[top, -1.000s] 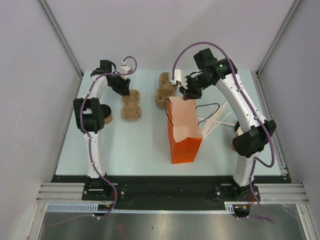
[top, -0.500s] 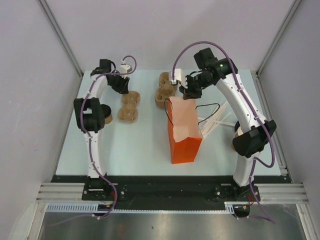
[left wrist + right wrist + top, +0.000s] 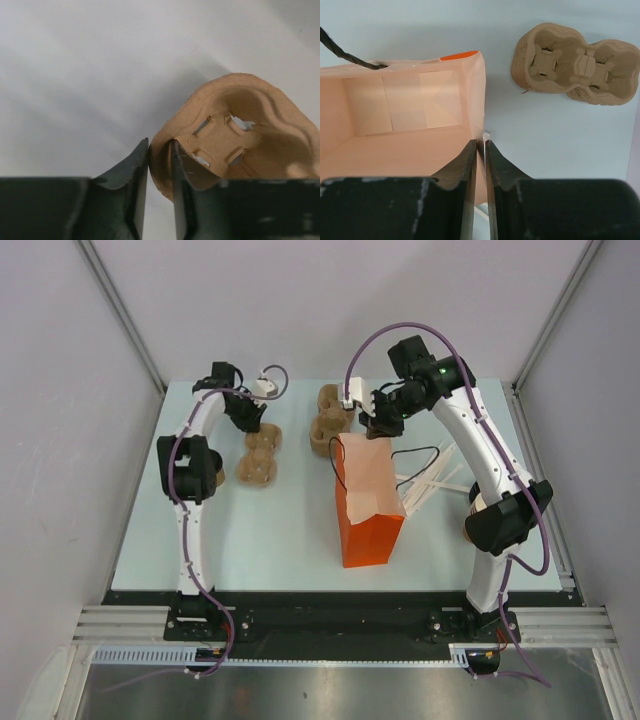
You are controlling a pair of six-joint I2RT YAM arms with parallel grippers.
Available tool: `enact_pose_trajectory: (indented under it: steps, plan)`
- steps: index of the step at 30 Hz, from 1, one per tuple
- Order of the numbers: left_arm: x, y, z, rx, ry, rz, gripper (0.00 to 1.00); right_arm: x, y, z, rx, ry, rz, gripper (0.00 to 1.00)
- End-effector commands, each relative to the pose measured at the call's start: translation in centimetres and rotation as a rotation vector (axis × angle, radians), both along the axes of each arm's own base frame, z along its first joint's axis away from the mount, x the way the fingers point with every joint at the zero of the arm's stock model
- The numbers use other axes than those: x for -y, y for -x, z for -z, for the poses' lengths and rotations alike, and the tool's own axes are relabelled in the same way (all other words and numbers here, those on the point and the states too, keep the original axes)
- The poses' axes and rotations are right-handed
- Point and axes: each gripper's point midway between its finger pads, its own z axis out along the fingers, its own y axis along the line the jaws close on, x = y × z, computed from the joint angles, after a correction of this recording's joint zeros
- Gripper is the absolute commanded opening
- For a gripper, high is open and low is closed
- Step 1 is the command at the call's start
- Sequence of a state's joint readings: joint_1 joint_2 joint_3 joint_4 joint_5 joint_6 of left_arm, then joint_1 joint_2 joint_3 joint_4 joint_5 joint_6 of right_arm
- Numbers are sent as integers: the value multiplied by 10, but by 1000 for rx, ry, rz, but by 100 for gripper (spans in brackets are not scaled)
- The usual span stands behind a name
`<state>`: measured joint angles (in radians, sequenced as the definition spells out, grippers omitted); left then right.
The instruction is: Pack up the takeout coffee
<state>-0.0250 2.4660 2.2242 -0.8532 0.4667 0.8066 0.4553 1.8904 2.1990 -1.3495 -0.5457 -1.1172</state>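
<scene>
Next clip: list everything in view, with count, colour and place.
pulp carrier: one, brown, left of centre
carrier stack: one, brown, far centre
paper bag: one, orange, black handles, centre-right
thin white sticks: several, white, right of bag
left tan object: one, tan, mostly behind left arm
right tan object: one, tan, mostly behind right arm
table: one, pale blue
left arm: one, white-black, jaws pinching pulp carrier's rim
right arm: one, white-black, jaws pinching bag's edge
</scene>
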Motion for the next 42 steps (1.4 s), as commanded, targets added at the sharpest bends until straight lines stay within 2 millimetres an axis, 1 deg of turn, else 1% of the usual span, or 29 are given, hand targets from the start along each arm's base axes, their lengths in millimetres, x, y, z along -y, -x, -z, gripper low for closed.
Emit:
enact_pose_trajectory:
  steps: [1,2,4,5,6,8,9,10,11,12,13,15,16,18,19,21,22,23,24,27,28,31,32,34,36,37,38,39,42]
  plan:
    - [7,-3,-10,43,-42,85,19,19,34,3,-113,59,-2,17]
    - [8,-2,-12,43,-42,85,9,19,34,3,-110,58,-2,17]
    - [9,-4,-21,60,-31,62,0,19,34,2,-113,54,3,16]
    - [9,-5,-25,66,-25,41,0,19,34,1,-113,53,5,15]
    - [9,-5,-42,85,-8,9,0,19,34,0,-116,51,8,14]
    - [11,0,-52,88,16,-19,0,18,35,-3,-129,39,32,0]
    - [12,2,-76,111,43,-58,0,17,34,-4,-136,33,47,0]
    - [12,9,-76,88,58,-80,0,16,35,-2,-174,25,86,0]
    - [12,15,-82,77,75,-98,0,15,34,-6,-185,8,102,0]
    - [15,27,-95,50,108,-132,0,14,36,-6,-209,-2,121,0]
    - [20,42,-90,-4,136,-134,0,12,40,-8,-246,-23,144,0]
    - [25,63,-89,-79,187,-182,0,10,46,-6,-293,-38,164,0]
    - [27,84,-83,-122,201,-200,0,8,50,-8,-321,-55,175,0]
    - [31,98,-79,-151,242,-246,0,8,56,-6,-359,-63,187,0]
    - [32,117,-70,-193,252,-260,0,7,59,-7,-377,-73,190,0]
    - [37,128,-65,-218,289,-282,0,6,62,-4,-414,-76,208,0]
    - [37,142,-50,-263,290,-297,0,4,64,-5,-424,-85,208,0]
    - [40,147,-51,-268,307,-298,0,4,64,-5,-435,-91,218,0]
    - [40,155,-41,-293,303,-300,0,3,65,-5,-440,-94,219,0]
    - [38,160,-31,-306,293,-327,0,1,65,-4,-454,-95,240,0]
    - [37,165,-24,-325,288,-338,0,1,64,-2,-462,-91,248,0]
    - [39,170,-16,-341,306,-364,0,-1,67,1,-486,-82,263,0]
    - [39,168,-17,-333,314,-375,1,-1,67,2,-488,-79,270,0]
    - [38,169,-15,-332,306,-376,8,-1,66,2,-493,-78,284,0]
    - [37,168,-15,-327,294,-370,20,0,65,1,-484,-72,300,15]
    - [36,167,-17,-314,285,-353,23,0,65,0,-476,-74,299,28]
    - [35,169,-18,-315,277,-347,27,0,65,-2,-466,-73,298,48]
    - [34,166,-22,-303,273,-338,32,1,65,-2,-455,-65,299,55]
    - [32,163,-28,-276,252,-310,40,2,63,-4,-409,-52,286,58]
